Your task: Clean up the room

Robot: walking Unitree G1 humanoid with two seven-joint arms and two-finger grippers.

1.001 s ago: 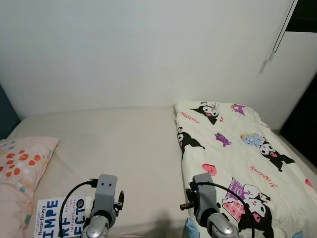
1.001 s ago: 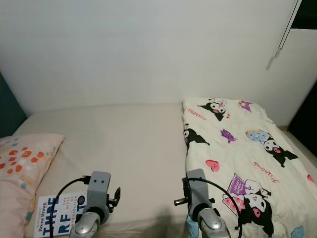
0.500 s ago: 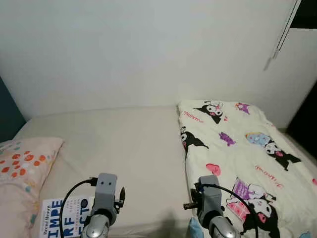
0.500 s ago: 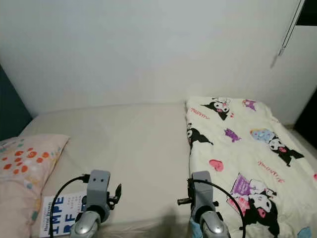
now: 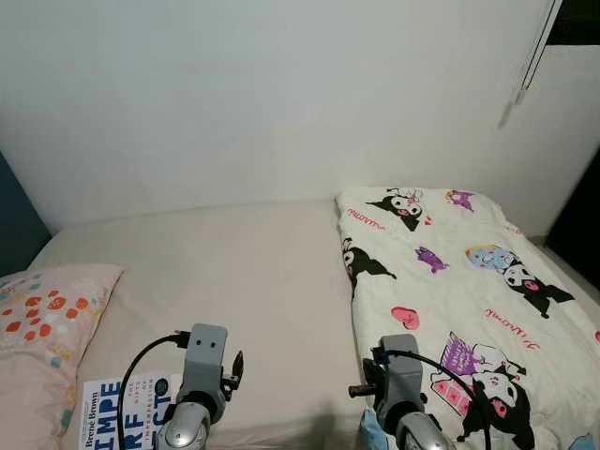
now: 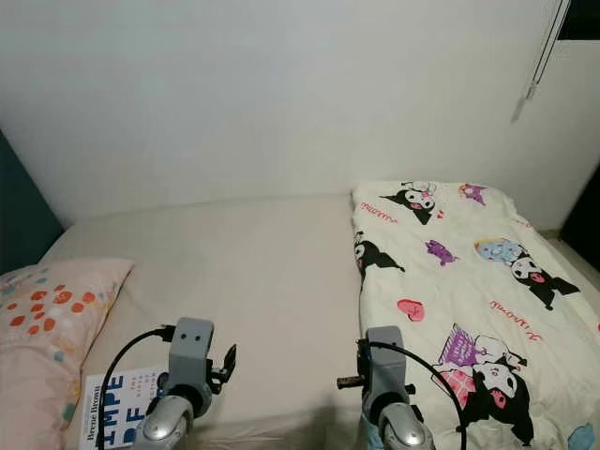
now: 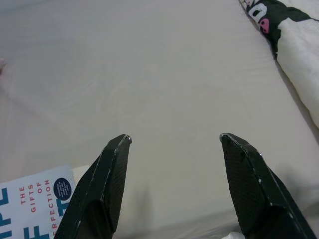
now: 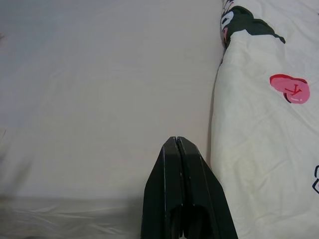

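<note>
Nothing on the bed (image 5: 234,272) shifted; just the camera did. Left gripper (image 7: 172,142) hovered with jaws spread beside the book (image 5: 117,412); right gripper (image 8: 179,144) pinched closed by the blanket (image 5: 450,281).

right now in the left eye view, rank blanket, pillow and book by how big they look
1. cartoon blanket, largest by far
2. spotted pillow
3. book, smallest, though the frame's edge cuts off it and the pillow
</note>
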